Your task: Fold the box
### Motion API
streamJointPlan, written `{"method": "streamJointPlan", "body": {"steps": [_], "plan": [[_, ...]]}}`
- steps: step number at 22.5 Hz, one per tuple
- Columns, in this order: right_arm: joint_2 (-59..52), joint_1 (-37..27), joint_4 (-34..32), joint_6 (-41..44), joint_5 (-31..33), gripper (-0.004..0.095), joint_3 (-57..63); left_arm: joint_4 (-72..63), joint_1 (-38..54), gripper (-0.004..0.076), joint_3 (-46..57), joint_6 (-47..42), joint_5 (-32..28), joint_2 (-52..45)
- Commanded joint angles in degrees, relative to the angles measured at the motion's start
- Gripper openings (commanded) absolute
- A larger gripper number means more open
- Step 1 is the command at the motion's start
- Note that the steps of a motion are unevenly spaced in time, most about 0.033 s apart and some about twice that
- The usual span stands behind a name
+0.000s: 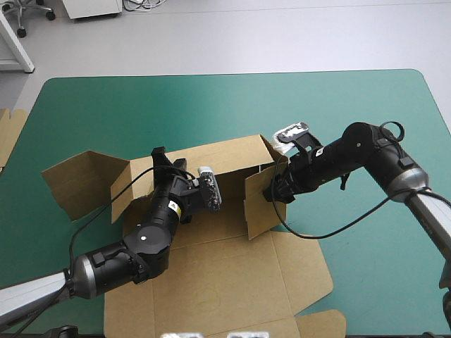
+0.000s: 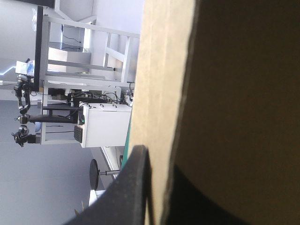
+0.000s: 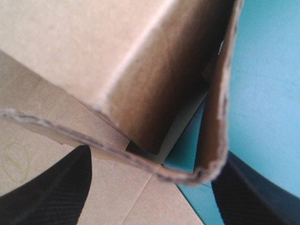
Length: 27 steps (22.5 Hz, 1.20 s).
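The brown box (image 1: 232, 271) lies in the middle of the teal-green table, its base flat and its far and side walls partly raised. My left gripper (image 1: 163, 162) is at the far wall's left part; in the left wrist view one black finger (image 2: 133, 187) lies on each face of the board (image 2: 234, 93), shut on it. At the raised right side wall (image 1: 262, 201) is my right gripper (image 1: 272, 189). Its fingers (image 3: 47, 187) stand wide apart, and the bent, doubled edge of that wall (image 3: 197, 176) sits between them.
A loose side flap (image 1: 77, 179) of the box spreads toward the table's left. More brown board (image 1: 8, 134) shows at the table's left edge. Bare teal-green cover (image 1: 366, 113) lies to the right and along the far side.
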Motion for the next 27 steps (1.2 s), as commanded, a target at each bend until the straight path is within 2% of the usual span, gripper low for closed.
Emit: {"method": "streamJointPlan", "body": {"steps": [1, 9, 12, 17, 20, 23, 27], "plan": [[-2.3, 0.4, 3.0, -1.3, -2.9, 0.0666, -1.3, -5.5, -0.4, -0.001, -0.2, -2.1, 0.0, -0.7], [-2.3, 2.2, 4.2, -3.3, -5.0, 0.0665, 0.1, -5.4, -0.4, -0.001, -0.2, -2.1, 0.0, -0.7], [-2.3, 4.5, 4.7, -6.0, -11.1, 0.0645, 7.6, -5.4, -0.4, -0.001, -0.2, -2.1, 0.0, -0.7], [-2.6, 4.6, 9.5, -11.4, -17.6, 0.0604, 9.5, -5.4, -0.4, -0.001, -0.2, -2.4, 0.2, -0.7], [-2.6, 4.6, 12.9, -14.2, -20.3, 0.0598, 9.5, -5.4, -0.4, -0.001, -0.2, -2.4, 0.2, -0.7], [-2.6, 4.6, 14.5, -15.7, -21.2, 0.054, 9.6, -5.4, -0.4, -0.001, -0.2, -2.7, 0.2, -0.7], [-2.6, 4.6, 14.1, -15.7, -22.7, 0.054, 9.6, -5.4, -0.4, -0.001, -0.2, -3.7, 0.2, -0.7]]}}
